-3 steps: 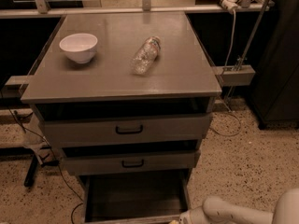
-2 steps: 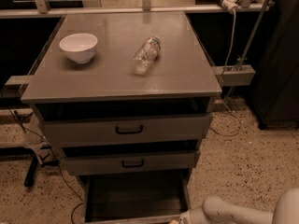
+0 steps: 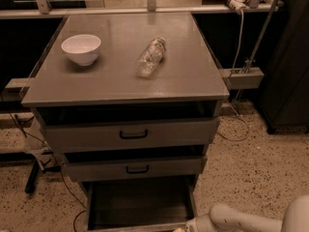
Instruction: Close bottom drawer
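The bottom drawer [image 3: 140,204] is the lowest of three grey drawers in the cabinet. It is pulled far out, and I look down into its deep, empty grey box. Its front edge runs along the bottom of the view, and its handle is out of view. My gripper [image 3: 187,226] is at the drawer's front right corner, at the very bottom of the view and mostly cut off. The white arm [image 3: 236,219] reaches in from the lower right.
The middle drawer [image 3: 137,169] and the top drawer [image 3: 133,135] stand slightly out, each with a black handle. A white bowl [image 3: 81,48] and a lying clear plastic bottle [image 3: 150,57] are on the cabinet top [image 3: 111,81]. Cables lie on the speckled floor [image 3: 251,173] at left.
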`<move>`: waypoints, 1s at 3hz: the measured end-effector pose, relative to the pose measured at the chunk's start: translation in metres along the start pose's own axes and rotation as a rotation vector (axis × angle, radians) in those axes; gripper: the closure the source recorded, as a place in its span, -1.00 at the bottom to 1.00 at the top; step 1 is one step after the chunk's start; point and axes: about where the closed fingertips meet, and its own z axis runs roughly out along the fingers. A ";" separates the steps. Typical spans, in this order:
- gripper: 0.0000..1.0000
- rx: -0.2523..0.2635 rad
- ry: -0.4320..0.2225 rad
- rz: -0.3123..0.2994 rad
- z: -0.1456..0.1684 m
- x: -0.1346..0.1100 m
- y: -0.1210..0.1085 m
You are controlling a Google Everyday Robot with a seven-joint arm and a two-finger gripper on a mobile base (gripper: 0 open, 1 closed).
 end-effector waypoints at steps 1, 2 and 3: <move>-1.00 0.000 0.000 0.000 0.000 0.000 0.000; -1.00 0.000 0.000 0.000 0.000 0.000 0.000; -0.60 0.000 0.000 0.000 0.000 0.000 0.000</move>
